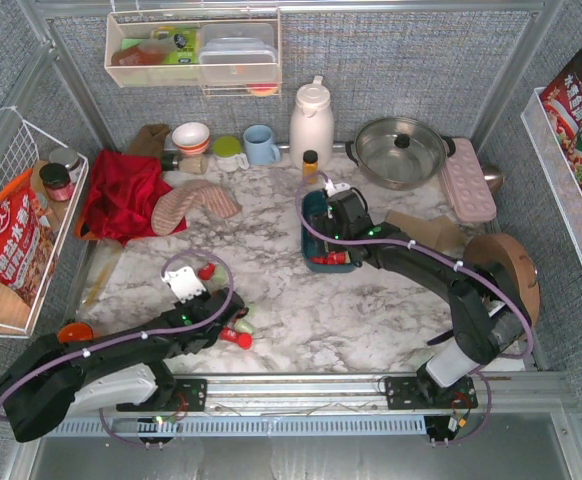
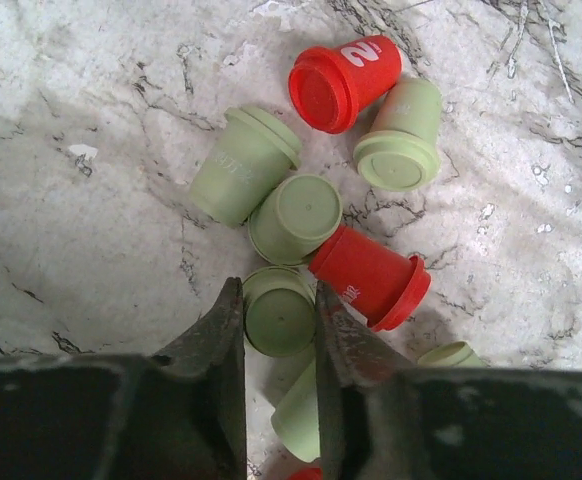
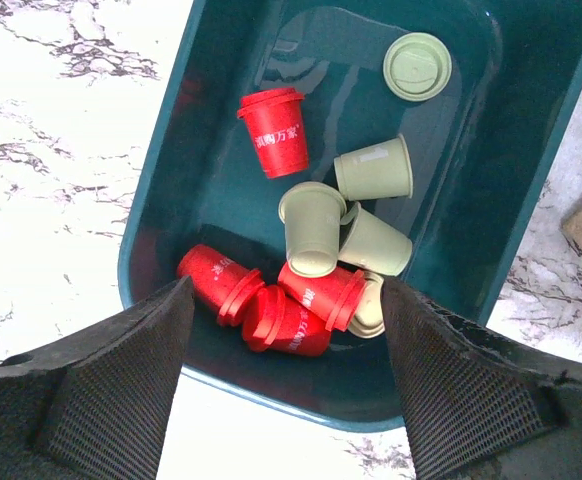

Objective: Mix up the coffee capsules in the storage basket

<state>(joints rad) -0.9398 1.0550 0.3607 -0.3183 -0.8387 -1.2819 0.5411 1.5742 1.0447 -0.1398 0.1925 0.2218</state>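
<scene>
The dark teal storage basket lies under my right gripper, which is open wide and empty just above its near end. Several coffee capsules lie in it, red ones and mint green ones. In the top view the basket sits mid-table with the right gripper over it. My left gripper is low on the marble, shut on a green capsule standing on end. Loose capsules lie just beyond it, red and green. In the top view the left gripper is near the front left.
A red cloth, a mitt, bowls, a blue mug, a white jug and a lidded pot line the back. A pink tray and a brown lid are at the right. A wire basket hangs at the left.
</scene>
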